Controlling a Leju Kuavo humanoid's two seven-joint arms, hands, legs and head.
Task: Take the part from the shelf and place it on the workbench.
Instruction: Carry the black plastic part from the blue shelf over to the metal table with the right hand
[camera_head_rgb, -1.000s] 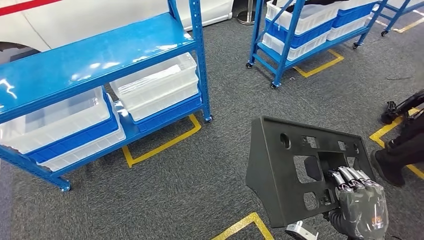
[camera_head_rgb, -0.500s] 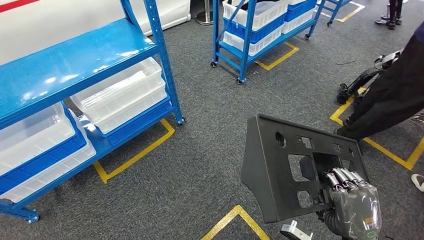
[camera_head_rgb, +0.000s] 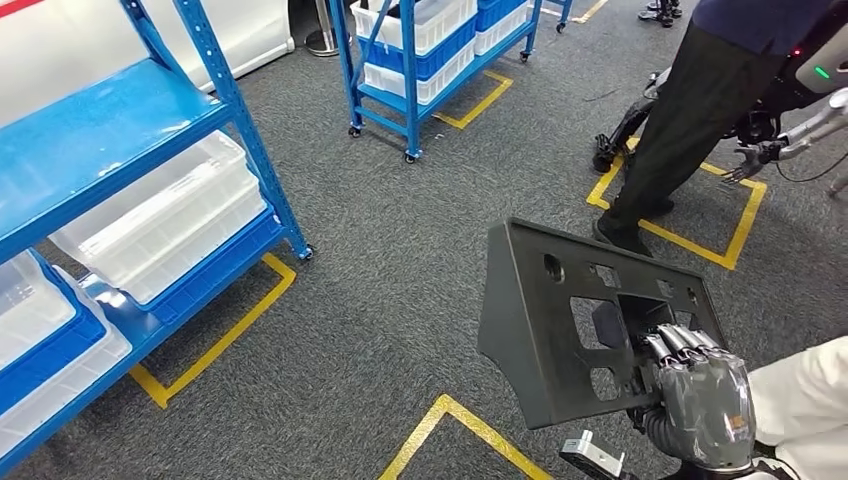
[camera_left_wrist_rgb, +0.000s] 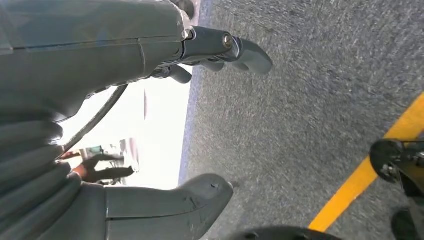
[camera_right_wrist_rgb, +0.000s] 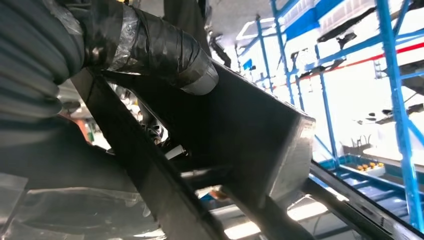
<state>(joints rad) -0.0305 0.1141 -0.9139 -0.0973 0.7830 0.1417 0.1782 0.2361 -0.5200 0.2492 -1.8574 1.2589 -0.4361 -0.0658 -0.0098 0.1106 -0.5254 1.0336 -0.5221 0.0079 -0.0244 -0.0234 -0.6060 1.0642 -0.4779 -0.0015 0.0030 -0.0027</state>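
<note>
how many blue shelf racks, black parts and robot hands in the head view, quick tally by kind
blue shelf racks: 3, the near rack, the wheeled rack and another partly in view at the top edge
black part: 1, the part
robot hands: 2, the right hand gripping the part and another robot's hand at the right
total: 6

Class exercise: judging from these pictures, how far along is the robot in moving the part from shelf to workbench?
Done: the black part is off the blue shelf. In hand: the right hand grips it above the carpet. Left: reaching a workbench and setting it down.
</note>
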